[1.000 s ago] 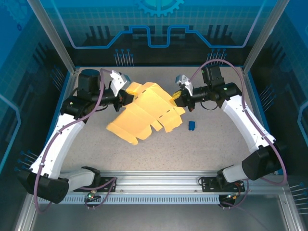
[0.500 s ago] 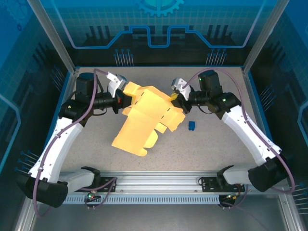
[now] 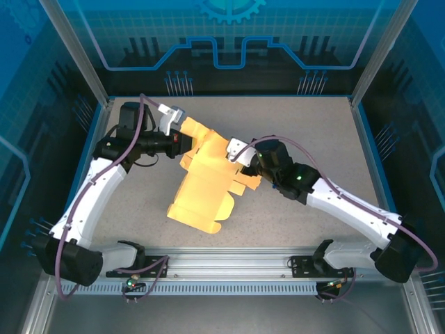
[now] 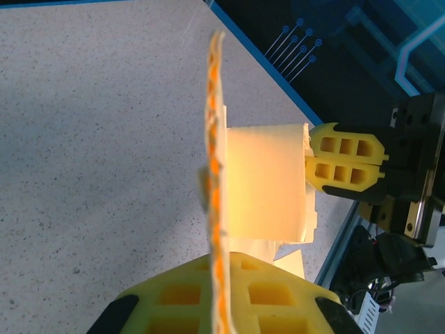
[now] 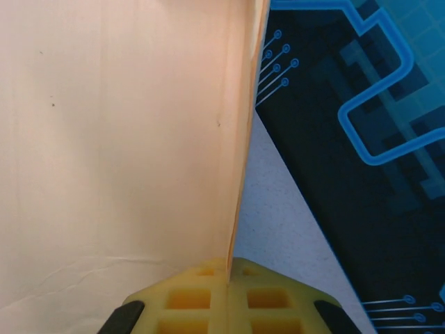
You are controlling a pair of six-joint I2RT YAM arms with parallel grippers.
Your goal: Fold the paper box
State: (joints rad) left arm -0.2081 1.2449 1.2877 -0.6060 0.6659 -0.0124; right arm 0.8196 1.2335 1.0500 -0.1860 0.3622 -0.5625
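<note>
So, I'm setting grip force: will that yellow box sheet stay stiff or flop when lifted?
Probably floppy: the box bends and droops between the two grips. Likely light: the left claw and right claw hold it up by edge pinches. Edge-on it looks paper-thin, so pushes may crease it.

Paper box [image 3: 205, 191], left arm [image 3: 97, 191] and right arm [image 3: 341, 205] block the middle; far right of table [image 3: 327, 132] lies open

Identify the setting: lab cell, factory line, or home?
Most likely an enclosed lab robot cell: aluminium frame with blue circuit-print panels, a speckled tabletop, and a left arm and right arm bolted to a near-edge rail, both holding a paper box.
</note>
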